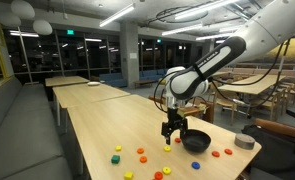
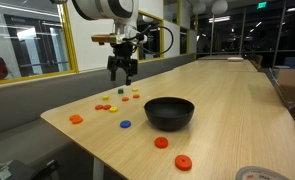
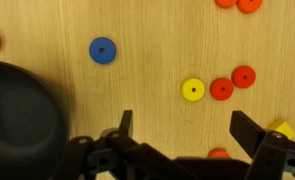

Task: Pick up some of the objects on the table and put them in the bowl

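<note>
My gripper [image 1: 173,128] [image 2: 123,72] hangs open above the pale wood table [image 1: 97,130] [image 2: 217,100], holding nothing. In the wrist view its fingers [image 3: 249,130] frame bare tabletop, with the gripper [image 3: 187,135] midway. Just beyond lie a yellow disc [image 3: 193,90] and two red discs [image 3: 221,89] [image 3: 244,76]. A blue disc [image 3: 103,50] lies further left. An orange piece [image 3: 218,154] peeks out by the gripper body and a yellow block [image 3: 280,129] sits at the right. The black bowl [image 1: 196,141] [image 2: 169,112] [image 3: 17,115] stands beside the gripper, with no pieces visible in it.
More small pieces are scattered on the table: yellow blocks [image 1: 117,149], orange discs [image 1: 140,151] [image 2: 76,119], red discs [image 2: 162,143] [image 2: 183,161]. A grey tape roll [image 1: 245,141] [image 2: 255,174] lies near the table's edge beyond the bowl. Other tables stand farther back.
</note>
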Tool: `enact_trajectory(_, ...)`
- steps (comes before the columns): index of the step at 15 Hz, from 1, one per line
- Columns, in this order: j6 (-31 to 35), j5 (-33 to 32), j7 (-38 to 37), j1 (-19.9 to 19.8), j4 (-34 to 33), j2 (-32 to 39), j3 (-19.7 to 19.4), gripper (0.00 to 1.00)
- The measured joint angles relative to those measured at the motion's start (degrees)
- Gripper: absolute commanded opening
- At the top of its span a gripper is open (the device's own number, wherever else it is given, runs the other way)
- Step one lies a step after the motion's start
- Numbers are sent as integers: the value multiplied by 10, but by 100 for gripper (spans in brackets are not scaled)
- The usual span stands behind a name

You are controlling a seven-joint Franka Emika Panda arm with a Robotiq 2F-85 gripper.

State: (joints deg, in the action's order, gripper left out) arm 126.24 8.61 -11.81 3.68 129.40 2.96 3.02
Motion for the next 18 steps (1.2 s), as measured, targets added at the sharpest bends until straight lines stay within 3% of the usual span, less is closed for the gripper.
enact_trajectory(6, -1, 48, -68, 4, -86, 97, 4, 100)
enact_trajectory(11, 25, 51, -173, 22, -121, 141, 2, 100)
enact_trajectory(18, 72, -27, -293, 52, -144, 186, -24, 100)
